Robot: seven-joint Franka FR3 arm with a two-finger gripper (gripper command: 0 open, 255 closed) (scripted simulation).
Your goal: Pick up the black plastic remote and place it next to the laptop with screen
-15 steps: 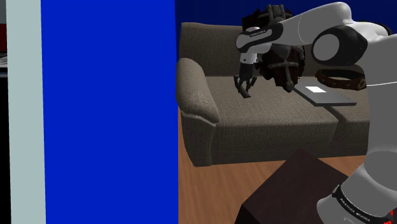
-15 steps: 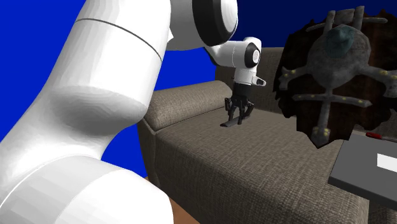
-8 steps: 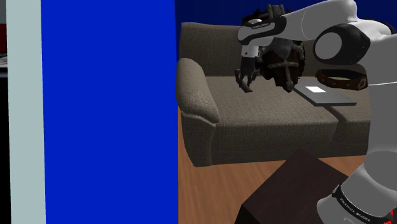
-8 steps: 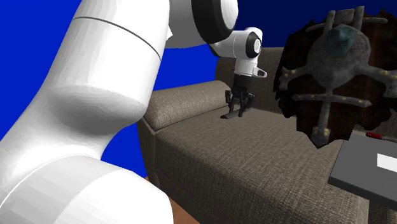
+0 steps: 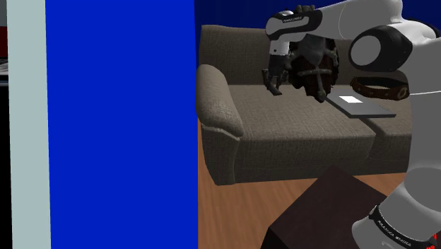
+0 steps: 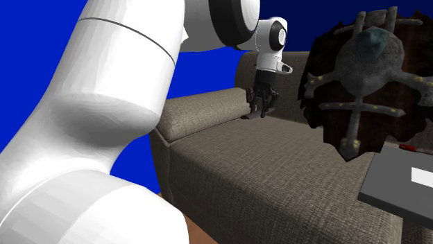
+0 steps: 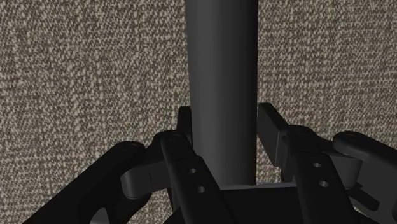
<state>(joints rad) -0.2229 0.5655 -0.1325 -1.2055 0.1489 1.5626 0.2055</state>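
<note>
A long dark remote [image 7: 222, 76] is clasped between my gripper's two black fingers [image 7: 272, 126] and sticks out past them over the sofa's woven fabric. In the shoulder view my gripper [image 5: 274, 86] hangs above the left seat of the brown sofa [image 5: 283, 138], shut on the remote [image 5: 276, 90], which is off the cushion. The second exterior view has the gripper [image 6: 258, 111] near the sofa back with the remote [image 6: 248, 116] slanting down from it. The laptop [image 5: 362, 105], a flat grey slab with a white patch, lies on the seat further along the sofa [image 6: 397, 181].
A dark round ornate shield-like object [image 5: 314, 67] leans on the sofa back between gripper and laptop [image 6: 364, 83]. A brown ring [image 5: 378, 88] lies behind the laptop. A blue wall [image 5: 120, 120] stands at the shoulder view's left, and my dark stand [image 5: 325, 212] at its bottom.
My gripper has risen with the remote, lifting it clear of the seat cushion and drifting toward the sofa back. The laptop and the shield-like object have stayed put.
</note>
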